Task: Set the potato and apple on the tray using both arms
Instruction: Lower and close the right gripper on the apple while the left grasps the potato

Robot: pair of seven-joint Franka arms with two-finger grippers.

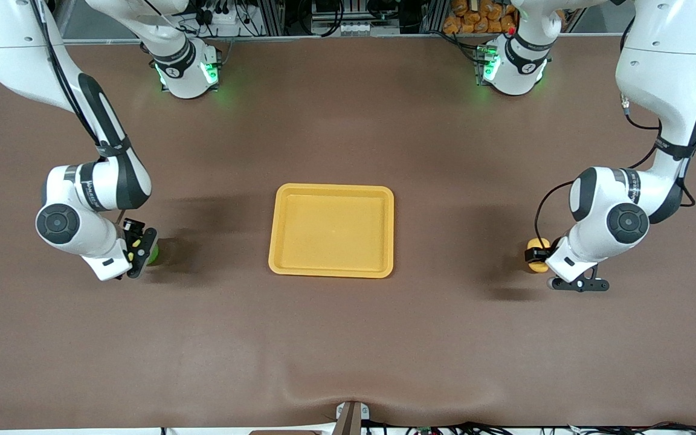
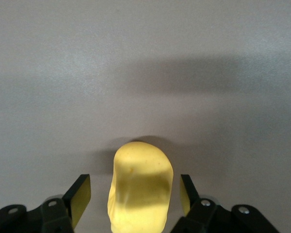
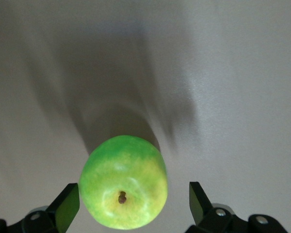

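Observation:
The yellow potato (image 1: 537, 248) lies on the table near the left arm's end. My left gripper (image 1: 536, 257) is down around it. In the left wrist view the potato (image 2: 140, 189) sits between the two fingers, with a gap on each side, so the left gripper (image 2: 134, 188) is open. The green apple (image 1: 154, 254) rests near the right arm's end. My right gripper (image 1: 143, 250) is lowered over it. The right wrist view shows the apple (image 3: 123, 189), stem dimple up, between the fingers of the open right gripper (image 3: 133, 192), untouched. The yellow-orange tray (image 1: 331, 189) lies between them, holding nothing.
Brown table cover (image 1: 348, 338) spreads on all sides of the tray. Both arm bases stand along the table's edge farthest from the front camera.

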